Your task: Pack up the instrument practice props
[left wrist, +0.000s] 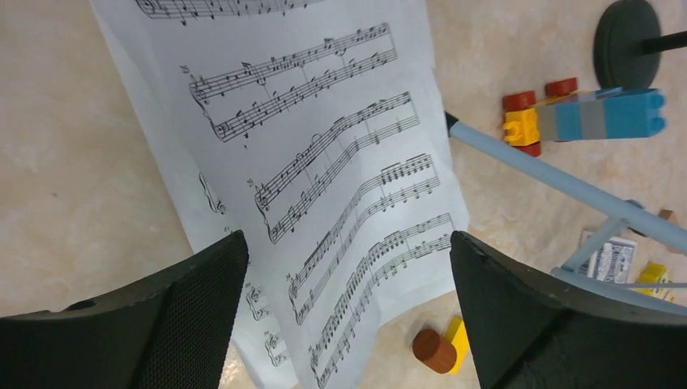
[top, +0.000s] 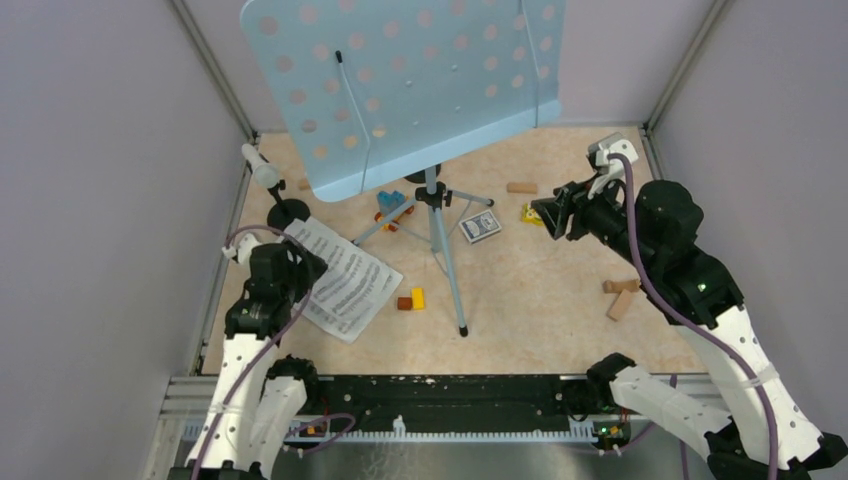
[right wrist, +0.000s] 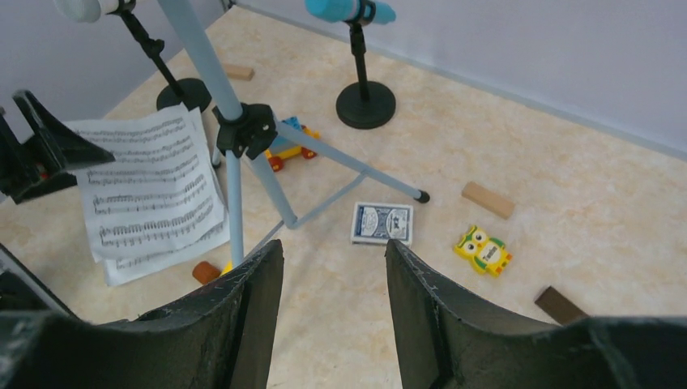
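Sheet-music pages (top: 345, 280) lay thin and floppy at the counter's (top: 540, 290) 9 o'clock; I thought pinching an edge best. Left tool (left wrist: 347, 243) and right tool (right wrist: 334, 247) stood open, empty.

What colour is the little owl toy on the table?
Mostly yellow, with green patches. The owl toy shows best in the right wrist view.

Bright, even, diffuse light falls from above. Shadows on the worktop (top: 560, 270) are faint and soft-edged, and no glare shows. All three views are sharp; notes on the pages (left wrist: 324, 186) read clearly. Wrist views stretch slightly toward their edges.
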Action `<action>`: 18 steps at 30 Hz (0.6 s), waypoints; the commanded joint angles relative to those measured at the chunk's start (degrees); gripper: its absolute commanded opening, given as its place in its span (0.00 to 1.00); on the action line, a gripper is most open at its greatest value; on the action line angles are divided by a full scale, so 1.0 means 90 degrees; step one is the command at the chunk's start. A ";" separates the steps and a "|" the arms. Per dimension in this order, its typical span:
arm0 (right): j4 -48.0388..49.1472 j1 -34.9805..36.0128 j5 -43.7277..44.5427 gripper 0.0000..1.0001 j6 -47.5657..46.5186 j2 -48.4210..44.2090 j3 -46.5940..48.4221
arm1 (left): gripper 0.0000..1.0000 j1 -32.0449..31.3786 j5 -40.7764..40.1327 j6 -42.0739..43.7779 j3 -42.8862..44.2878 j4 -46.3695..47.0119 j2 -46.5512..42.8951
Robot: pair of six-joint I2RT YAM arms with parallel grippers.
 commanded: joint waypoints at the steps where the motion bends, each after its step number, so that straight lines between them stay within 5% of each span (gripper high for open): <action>1: -0.0045 -0.0038 -0.0112 0.50 0.0466 -0.0315 -0.0389 | 0.98 0.0037 -0.0382 0.0353 0.0793 -0.0591 -0.0309; 9: 0.0084 -0.0040 -0.0813 0.49 0.1313 -0.0664 -0.1276 | 0.98 0.0041 -0.0388 0.0549 0.1587 -0.1492 -0.0984; 18: 0.0781 -0.0038 -0.1479 0.50 0.2707 -0.0902 -0.2338 | 0.99 -0.0002 0.3014 0.2127 0.0401 0.2374 -0.1628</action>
